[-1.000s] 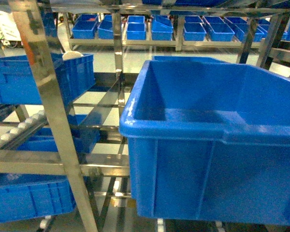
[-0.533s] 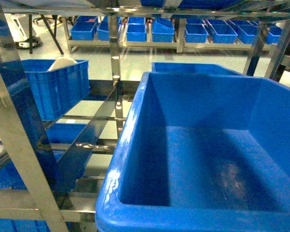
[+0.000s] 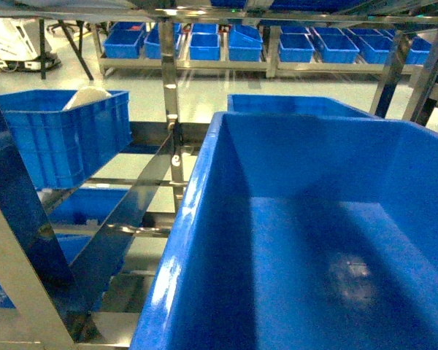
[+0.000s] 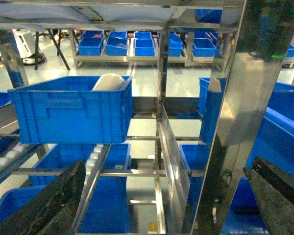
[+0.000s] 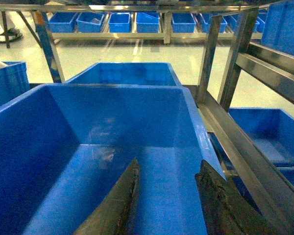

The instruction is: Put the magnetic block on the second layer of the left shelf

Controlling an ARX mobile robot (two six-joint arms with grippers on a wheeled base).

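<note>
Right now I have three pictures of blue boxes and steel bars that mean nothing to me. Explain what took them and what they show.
A wheeled robot with two arms took them. The head camera looks down into a large blue plastic bin on a steel rack. The left wrist camera shows the left gripper, its dark fingers spread apart, facing a ribbed blue crate holding a white object. The right wrist camera shows the right gripper partly closed over the big bin. Neither holds anything. No magnetic block is visible.

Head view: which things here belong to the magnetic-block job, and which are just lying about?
Job: left shelf, open left end effector, partly closed right end effector; magnetic block not visible.
Lying about: large blue bin, blue crate holding white object, rear bins.
</note>
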